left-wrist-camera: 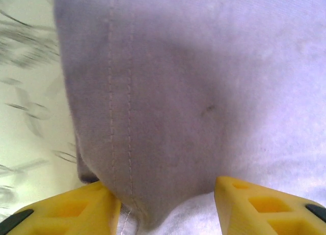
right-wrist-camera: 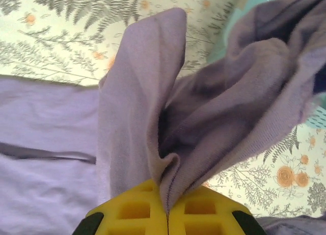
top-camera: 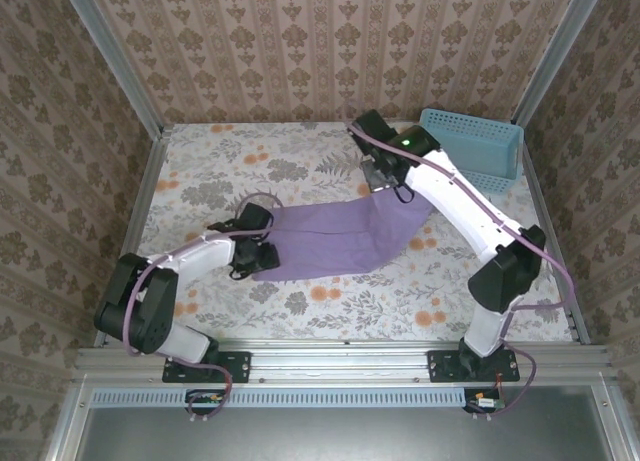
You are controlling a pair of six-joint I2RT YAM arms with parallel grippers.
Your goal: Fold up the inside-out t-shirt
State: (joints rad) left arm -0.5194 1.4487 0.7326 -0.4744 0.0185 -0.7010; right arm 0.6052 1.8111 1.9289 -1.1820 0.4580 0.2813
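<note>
The soft lavender-purple cloth t-shirt point(top-camera: 330, 236) is laid as a long folded band across the middle of the floral-patterned table point(top-camera: 330, 306), mostly flat. Its right end is raised off the table. There a gathered fold is pinched between the pressed-together yellow jaws of the right gripper point(right-wrist-camera: 167, 199), near the light-blue rectangular plastic basket point(top-camera: 480, 141). At the left end the left gripper point(left-wrist-camera: 164, 194) is set low over the cloth with its jaws spread. A double-stitched hem point(left-wrist-camera: 119, 118) lies between the yellow fingers point(left-wrist-camera: 76, 209) and is not clamped, as far as can be seen.

Risks, as judged:
- The hem may be missed, or only one layer caught, if the left jaws are closed off-centre. The left end would then be dropped when lifted.
- Only a small pinch is held on the right, so the cloth could be pulled out if the arms are drawn apart too hard.
- The raised end could be dragged against the basket.
- Creases may be folded in and an uneven fold produced.
</note>
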